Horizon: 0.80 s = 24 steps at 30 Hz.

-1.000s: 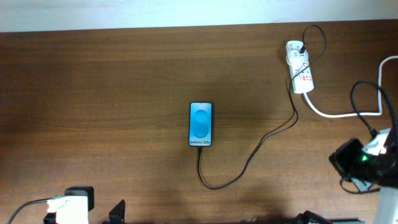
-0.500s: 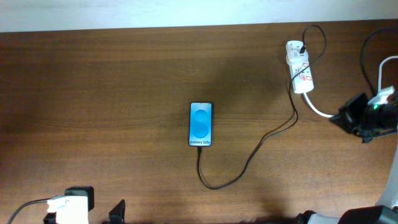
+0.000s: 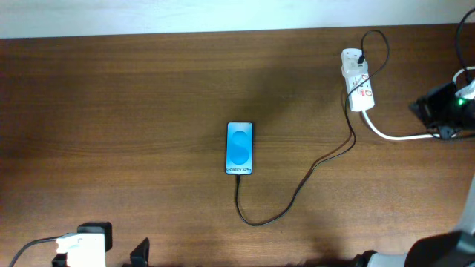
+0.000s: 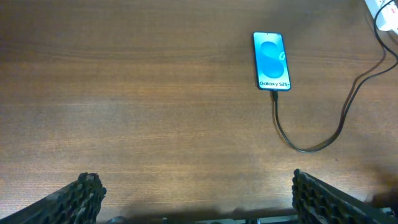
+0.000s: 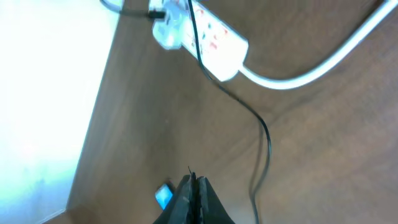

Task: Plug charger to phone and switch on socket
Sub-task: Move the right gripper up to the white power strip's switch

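Note:
The phone (image 3: 240, 148) lies flat in the middle of the table, blue screen up, and also shows in the left wrist view (image 4: 272, 52) and small in the right wrist view (image 5: 163, 196). The thin black charger cable (image 3: 297, 194) runs from the phone's near short end in a loop up to the white socket strip (image 3: 358, 80) at the back right, where its plug sits. The socket also shows in the right wrist view (image 5: 208, 42). My right gripper (image 5: 192, 183) is shut and empty, above the table to the right of the socket. My left gripper (image 4: 193, 193) is open and empty at the front left.
A thick white cord (image 3: 397, 135) leaves the socket's near end toward the right edge, passing under my right arm (image 3: 445, 107). The table's back edge meets a white wall (image 3: 223, 15). The white block (image 3: 82, 248) at the front left is part of my left gripper.
My right arm has moved from the front right up toward the back, ending to the right of the socket. Phone, cable and socket have not moved.

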Motion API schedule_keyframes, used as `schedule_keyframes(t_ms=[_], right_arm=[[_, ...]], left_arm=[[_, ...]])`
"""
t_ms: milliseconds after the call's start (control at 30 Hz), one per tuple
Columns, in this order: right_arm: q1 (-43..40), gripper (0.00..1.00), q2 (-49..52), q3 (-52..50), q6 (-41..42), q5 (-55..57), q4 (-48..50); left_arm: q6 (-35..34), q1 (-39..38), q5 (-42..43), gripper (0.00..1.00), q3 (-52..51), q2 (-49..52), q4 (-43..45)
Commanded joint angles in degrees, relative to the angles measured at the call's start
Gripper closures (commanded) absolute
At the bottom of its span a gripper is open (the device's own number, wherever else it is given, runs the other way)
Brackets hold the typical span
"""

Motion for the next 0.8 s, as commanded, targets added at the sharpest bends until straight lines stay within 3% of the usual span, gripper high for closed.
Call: schedule_keyframes(t_ms=[0,433,767], right_arm=[[-0.33,0.96,6.25,2.51,4.22,-0.96,3.50],[0.83,0.96,31.02,9.07,9.92,-6.27,19.15],[4.33,0.96,37.13,9.07,12.81,-3.87,34.73]], left_arm=[[0.26,0.00,-0.15,0.01,-0.24,-0.31,-0.02],[0.26,0.00,-0.15,0.01,-0.24,-0.31,-0.02],[0.26,0.00,-0.15,0.01,-0.24,-0.31,-0.02]])
